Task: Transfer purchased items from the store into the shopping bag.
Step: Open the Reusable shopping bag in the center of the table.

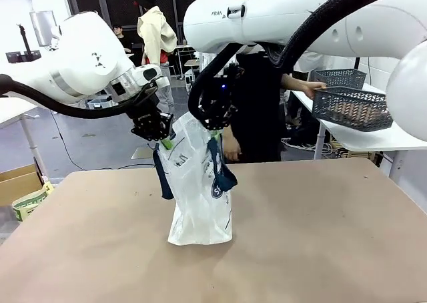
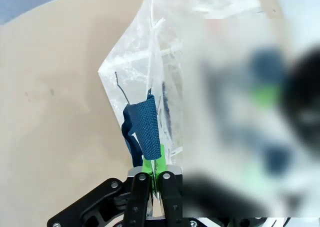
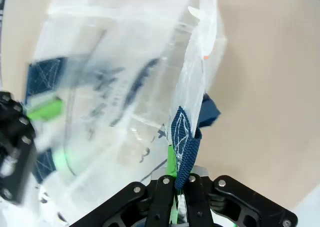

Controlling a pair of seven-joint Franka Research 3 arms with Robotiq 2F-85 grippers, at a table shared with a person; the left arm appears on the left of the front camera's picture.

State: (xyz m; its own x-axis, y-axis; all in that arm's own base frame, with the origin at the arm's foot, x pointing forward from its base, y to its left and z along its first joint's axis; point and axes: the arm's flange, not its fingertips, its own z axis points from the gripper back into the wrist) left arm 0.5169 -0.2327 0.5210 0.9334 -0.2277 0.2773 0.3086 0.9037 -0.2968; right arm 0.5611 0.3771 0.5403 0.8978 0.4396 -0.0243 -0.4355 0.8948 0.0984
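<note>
1. Bag (image 1: pixel 200 203): clear plastic, standing upright on the counter (image 1: pixel 320 236), its top held up between my two arms.
2. Left jaws: pressed together on the bag's rim beside a navy strap (image 2: pixel 146 127).
3. Right jaws: pinching the opposite rim at the other strap (image 3: pixel 185 142).
4. Basket (image 1: pixel 351 108): dark grey, far right, a person's hand (image 1: pixel 312 86) on its edge, well apart from the bag.

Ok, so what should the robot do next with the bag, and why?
Probably ease the grippers slightly apart to widen the mouth. The left gripper and right gripper are each shut on a navy strap at the rim of the clear plastic shopping bag, which stands on the brown table with its top fairly narrow, while a person's hand is on the dark grey lattice basket.
</note>
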